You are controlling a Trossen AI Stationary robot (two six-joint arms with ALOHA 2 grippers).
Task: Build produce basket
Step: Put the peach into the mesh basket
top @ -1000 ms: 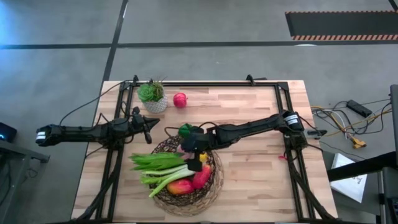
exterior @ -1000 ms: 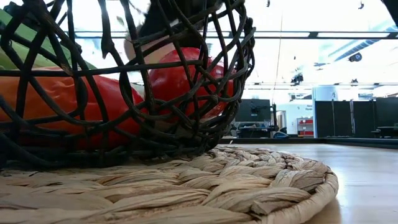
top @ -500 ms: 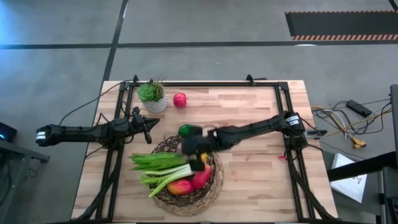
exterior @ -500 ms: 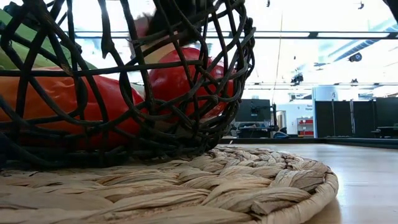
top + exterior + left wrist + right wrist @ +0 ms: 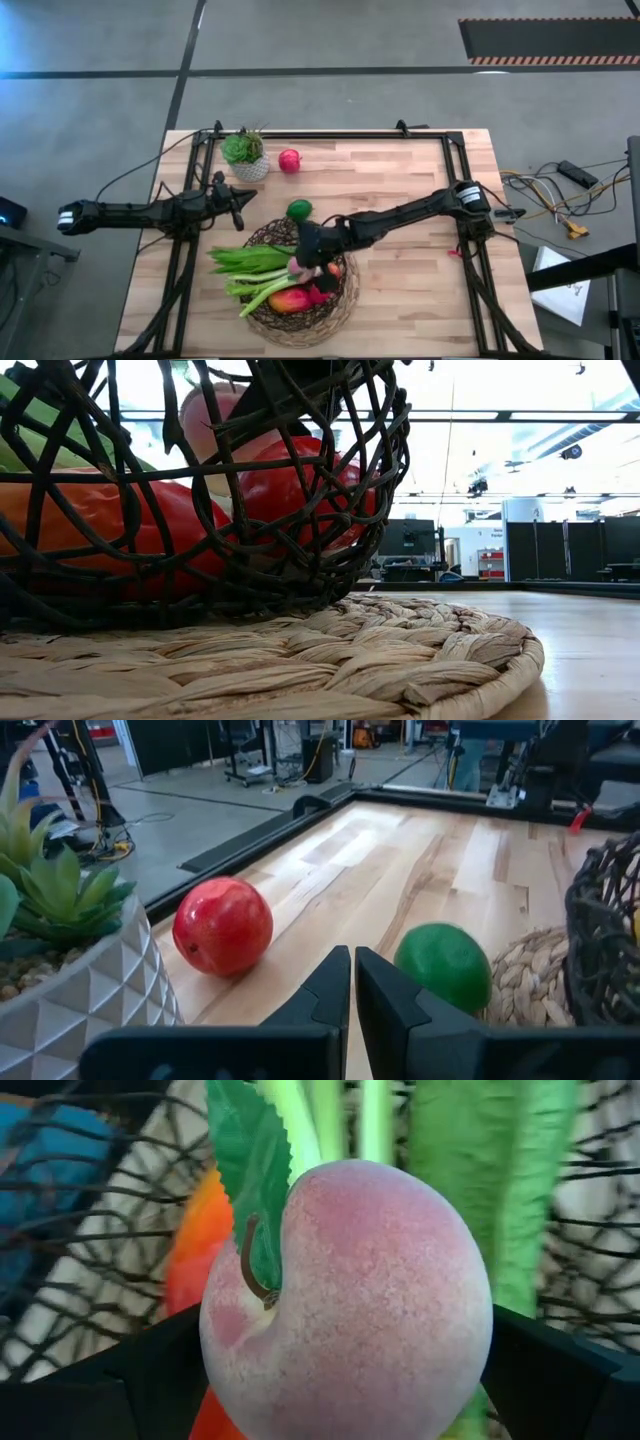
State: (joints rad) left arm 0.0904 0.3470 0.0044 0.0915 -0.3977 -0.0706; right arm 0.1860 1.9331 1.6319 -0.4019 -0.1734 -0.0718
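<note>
The dark wicker basket point(image 5: 300, 285) stands on a woven mat point(image 5: 400, 650) at the table's near middle. It holds the green leafy bunch point(image 5: 245, 260), the leek point(image 5: 262, 288) and red-orange fruits point(image 5: 300, 297). My right gripper point(image 5: 305, 262) is over the basket, shut on the pink peach point(image 5: 350, 1300), which also shows through the basket wall in the low view point(image 5: 215, 410). The green lime point(image 5: 299, 210) and the red apple point(image 5: 289, 160) lie on the table. My left gripper point(image 5: 352, 990) is shut and empty, left of the lime. My right gripper pinches the peach between its two fingers point(image 5: 120, 1380), one on each side of its round body point(image 5: 230, 1340). The fingers come from above, slanting down from the table's right. The peach sits inside the basket rim, over the red fruit; whether it touches that fruit I cannot tell.
A green plant in a white pot point(image 5: 245, 155) stands at the far left, beside the apple. Black rails point(image 5: 330, 132) frame the table. Bare wood point(image 5: 400, 290) lies right of the basket.
My right gripper has gone toward the table's near edge and down into the basket with the peach, still shut on it. The peach now shows lower behind the basket wall in the low view. The lime, earlier partly covered by the arm, now shows whole.
</note>
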